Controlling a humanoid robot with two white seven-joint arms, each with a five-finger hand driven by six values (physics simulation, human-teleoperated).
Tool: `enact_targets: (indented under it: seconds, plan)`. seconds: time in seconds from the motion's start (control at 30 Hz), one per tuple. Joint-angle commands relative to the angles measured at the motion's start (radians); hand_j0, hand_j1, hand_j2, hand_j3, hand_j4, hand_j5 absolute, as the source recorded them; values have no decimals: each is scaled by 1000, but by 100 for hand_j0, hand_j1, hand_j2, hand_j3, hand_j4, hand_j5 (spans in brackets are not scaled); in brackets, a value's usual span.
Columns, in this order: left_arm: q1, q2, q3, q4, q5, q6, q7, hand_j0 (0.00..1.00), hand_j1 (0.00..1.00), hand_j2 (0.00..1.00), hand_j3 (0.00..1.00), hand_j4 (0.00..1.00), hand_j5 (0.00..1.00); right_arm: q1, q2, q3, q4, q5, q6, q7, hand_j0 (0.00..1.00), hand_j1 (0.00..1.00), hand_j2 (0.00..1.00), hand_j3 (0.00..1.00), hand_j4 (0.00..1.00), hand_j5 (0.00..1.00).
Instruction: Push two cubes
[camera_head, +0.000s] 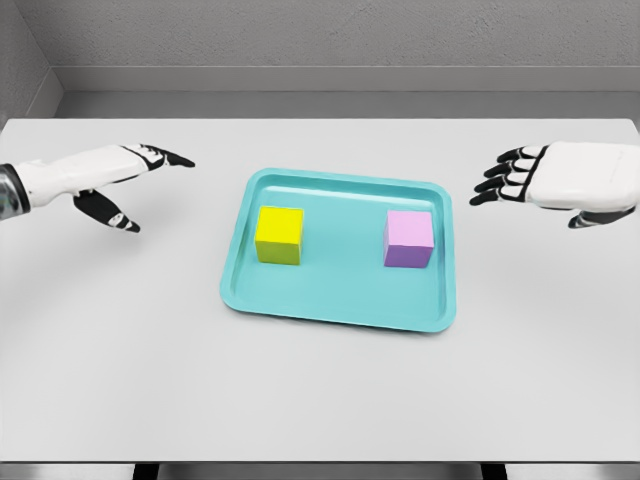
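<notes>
Head view: yellow cube (279, 235) mid-left and purple cube (408, 240) mid-right on teal tray (340, 310), frame ctr, both untouched; left hand (120, 180) at left edge, right hand (545, 180) at right edge, fingers loosely extended, holding nothing — looks pre-contact, next move prob. each hand sweeps inward to its cube.

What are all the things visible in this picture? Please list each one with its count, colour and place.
tray: one, teal, on the middle of the table
yellow cube: one, yellow, in the left part of the tray
purple cube: one, light purple, in the right part of the tray, apart from the yellow cube
table: one, white, filling most of the view
left hand: one, white with black fingers, left of the tray, fingers spread, holding nothing
right hand: one, white with black fingers, right of the tray, fingers relaxed, holding nothing
</notes>
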Motion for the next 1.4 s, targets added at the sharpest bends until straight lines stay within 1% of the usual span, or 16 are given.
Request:
enact_targets:
  seconds: [0.0,0.07,0.1,0.13,0.17,0.2,0.23,0.33,0.37,0.43,0.5,0.67,0.77,1.03,1.27,1.37]
  plan:
    - [-2,1,-15,0,6,2,-5,100,100,100,100,100,100,0,3,0,-2,-3,3,0,100,100,100,100,100,100]
    - [-3,-1,-16,-5,5,2,-28,93,93,93,93,93,93,0,4,-1,1,-4,3,0,100,100,100,100,100,100]
    - [-8,-11,-32,-7,5,2,-50,82,82,82,82,82,82,0,15,-1,-1,-4,3,0,100,100,100,100,100,100]
    - [-49,-16,-103,-7,3,2,-53,64,64,64,64,64,64,5,17,0,-2,-4,3,0,100,100,100,100,100,100]
    - [-124,-31,-203,1,-24,2,-61,48,48,48,48,48,48,6,17,8,-2,-3,3,0,65,65,65,65,65,65]
    - [-158,-45,-248,1,-70,2,-64,33,33,33,33,33,33,6,13,12,-2,-4,3,0,15,15,15,15,15,15]
    - [-173,-57,-254,1,-109,2,-76,26,26,26,26,26,26,8,16,45,-2,-1,3,0,0,0,0,0,0,0]
    - [-178,-76,-254,19,-114,2,-76,22,22,22,22,22,22,-29,24,135,4,2,3,0,0,0,0,0,0,0]
    - [-187,-76,-254,43,-112,2,-76,22,22,22,22,22,22,-58,49,172,7,14,3,0,0,0,0,0,0,0]
    - [-199,-81,-266,32,-114,2,-76,22,22,22,22,22,22,-89,96,247,31,83,3,0,0,0,0,0,0,0]
    - [-210,-97,-274,29,-114,2,-76,21,21,21,21,21,21,-166,112,341,38,85,3,0,0,0,0,0,0,0]
    - [-216,-123,-299,-62,-114,2,-76,21,21,21,21,21,21,-193,159,356,108,99,3,0,0,0,0,0,0,0]
    - [-216,-125,-299,-62,-114,2,-76,19,19,19,19,19,19,-229,201,411,185,99,3,0,0,0,0,0,0,0]
    - [-218,-151,-309,-54,-129,2,-76,19,19,19,19,19,19,-232,306,431,285,137,3,0,0,0,0,0,0,0]
    - [-218,-174,-314,-53,-149,2,-76,19,19,19,19,19,19,-238,336,448,366,140,3,0,0,0,0,0,0,0]
    - [-218,-186,-314,-34,-150,2,-76,19,19,19,19,19,19,-238,342,453,372,140,3,0,0,0,0,0,0,0]
